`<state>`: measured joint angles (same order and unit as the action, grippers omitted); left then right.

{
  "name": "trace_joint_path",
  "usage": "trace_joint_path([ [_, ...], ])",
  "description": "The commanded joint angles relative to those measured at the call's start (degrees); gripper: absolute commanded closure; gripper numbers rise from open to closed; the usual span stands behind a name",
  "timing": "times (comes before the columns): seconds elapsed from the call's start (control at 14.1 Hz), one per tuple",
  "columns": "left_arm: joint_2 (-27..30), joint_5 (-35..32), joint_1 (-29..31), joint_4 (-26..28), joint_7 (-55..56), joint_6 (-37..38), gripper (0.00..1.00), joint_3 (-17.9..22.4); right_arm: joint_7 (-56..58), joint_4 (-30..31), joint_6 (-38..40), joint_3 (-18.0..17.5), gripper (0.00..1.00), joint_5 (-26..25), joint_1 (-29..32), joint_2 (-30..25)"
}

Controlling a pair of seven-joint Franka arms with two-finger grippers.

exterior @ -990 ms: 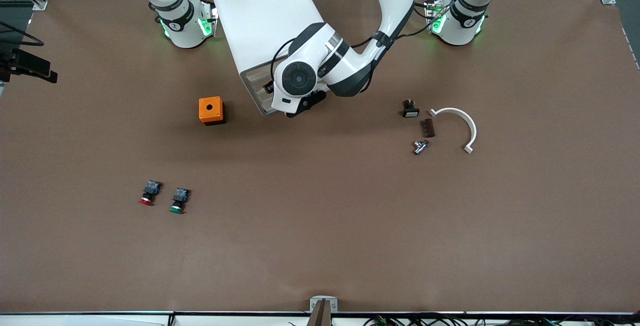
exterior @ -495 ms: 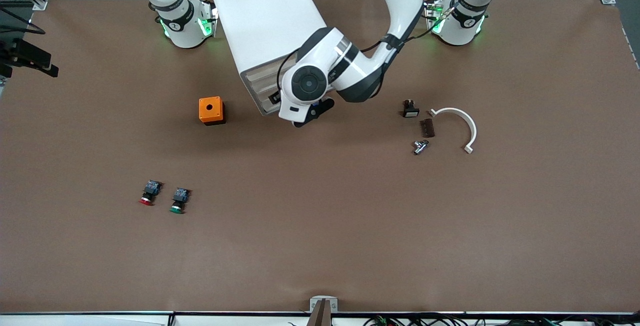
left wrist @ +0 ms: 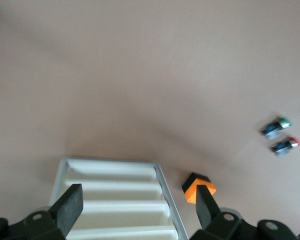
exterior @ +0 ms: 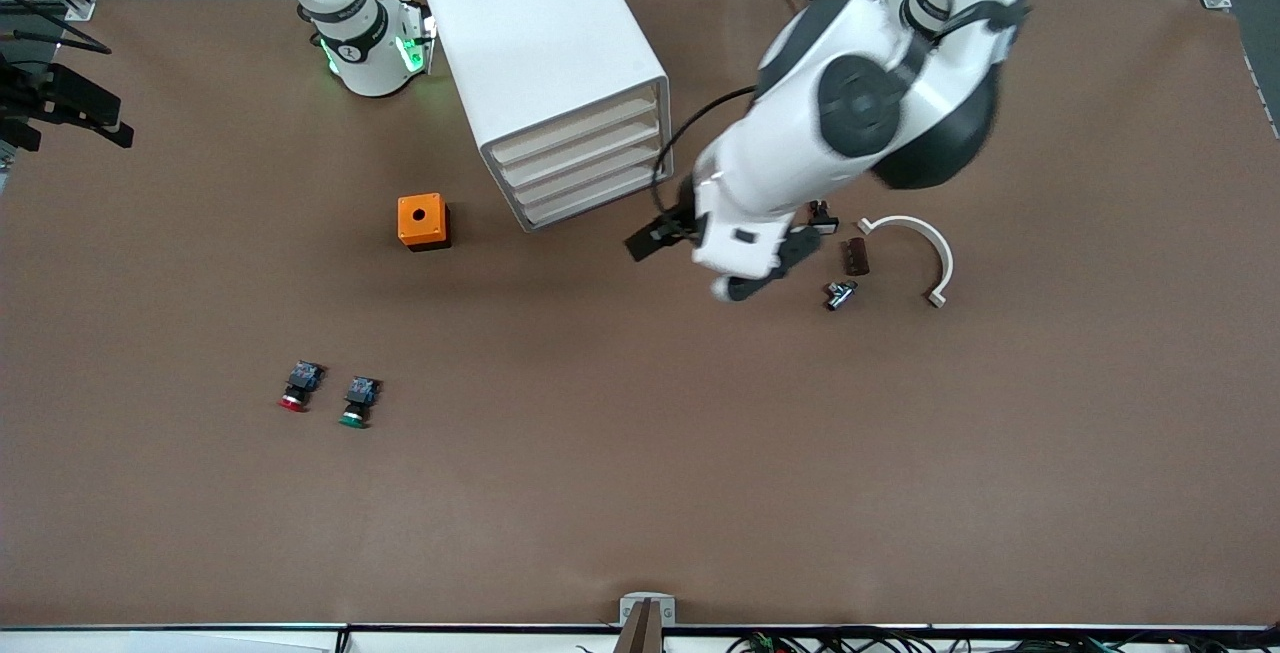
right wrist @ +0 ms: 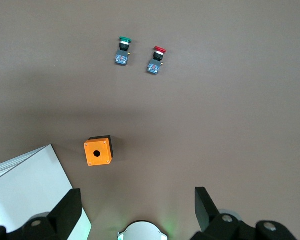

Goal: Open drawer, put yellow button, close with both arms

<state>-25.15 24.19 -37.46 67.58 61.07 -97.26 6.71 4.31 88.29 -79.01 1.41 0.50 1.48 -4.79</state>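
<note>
The white drawer cabinet [exterior: 545,63] stands near the arms' bases, and all its drawer fronts [exterior: 585,165] look shut. The yellow button shows in no view. My left gripper [exterior: 660,231] is open and empty, in the air beside the cabinet's front, toward the left arm's end. In the left wrist view the gripper [left wrist: 138,202] frames the drawer fronts [left wrist: 115,200] at a distance. My right gripper [right wrist: 135,207] is open and empty, high up, out to the side of its own base [right wrist: 142,232]. Its black hand shows at the edge of the front view [exterior: 70,108].
An orange box with a hole [exterior: 422,221] sits beside the cabinet. A red-capped button [exterior: 292,398] and a green-capped button [exterior: 353,415] lie nearer the camera. Under the left arm lie a small black part [exterior: 822,223], a brown block [exterior: 855,256], a metal fitting [exterior: 840,293] and a white curved piece [exterior: 941,244].
My left gripper has pulled away from the cabinet's drawer fronts toward the left arm's end of the table. The right hand has shifted slightly.
</note>
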Motion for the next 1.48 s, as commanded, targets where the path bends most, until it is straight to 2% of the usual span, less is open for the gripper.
trace_joint_path([
  [0.0, 7.29, -4.49, 3.34, 2.29, -8.47, 5.38, 0.01, -0.38, 0.70, 3.20, -1.50, 0.61, 0.00, 1.34, -0.25, -2.68],
  [0.28, 13.72, -7.65, 11.43, 2.73, -26.92, 19.18, 0.01, -0.38, 0.70, 3.29, -1.67, 0.70, 0.00, 2.05, -0.08, -2.69],
  [0.49, 14.96, -14.16, 15.12, 4.13, -39.15, 22.72, 0.01, -0.55, 0.70, 3.38, -1.59, 0.70, 0.00, 2.05, 0.27, -2.69],
  [0.78, 14.87, -15.75, 21.18, 6.51, -47.33, 21.85, 0.01, -0.64, 0.70, 3.82, -1.67, 0.70, 0.00, 2.05, 0.36, -2.86],
  [1.06, 16.19, -16.98, 26.64, 11.95, -56.13, 17.46, 0.01, -0.73, 0.70, 3.82, -1.67, 0.70, 0.00, 2.05, 0.36, -2.86],
  [1.41, 24.26, -20.06, 27.70, 27.14, -57.55, 5.43, 0.01, -0.99, 0.70, 3.82, -1.32, 0.88, 0.00, 2.05, 0.36, -2.86],
])
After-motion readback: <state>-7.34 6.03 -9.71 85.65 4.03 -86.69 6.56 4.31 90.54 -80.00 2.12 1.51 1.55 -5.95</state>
